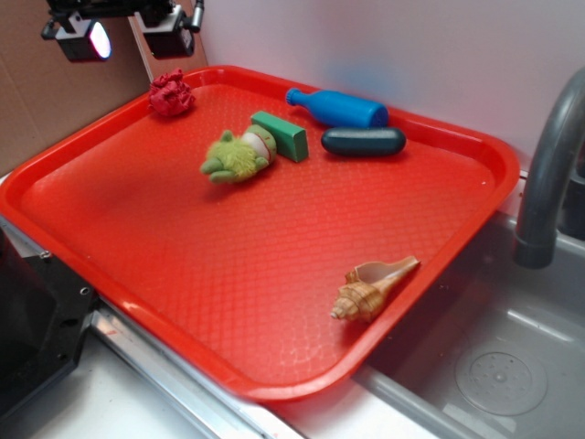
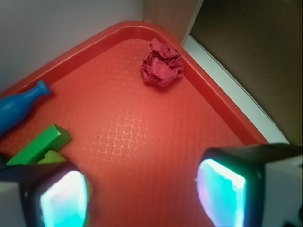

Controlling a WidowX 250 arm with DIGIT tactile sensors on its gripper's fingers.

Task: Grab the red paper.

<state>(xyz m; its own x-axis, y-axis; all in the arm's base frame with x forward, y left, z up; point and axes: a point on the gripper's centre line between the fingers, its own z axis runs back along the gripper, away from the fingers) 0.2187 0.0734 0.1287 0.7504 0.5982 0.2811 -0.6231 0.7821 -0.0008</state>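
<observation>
Crumpled in the far corner of the red tray (image 1: 274, 274), the red paper (image 2: 162, 63) looks light and squashable, best pinched across its middle by the wide-open gripper (image 2: 142, 191) above.

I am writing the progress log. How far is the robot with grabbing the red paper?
Done: nothing yet; the red paper lies untouched in the tray corner. In hand: the gripper is open and empty, above the tray, short of the paper. Left: move over the paper, descend, close and lift.
</observation>
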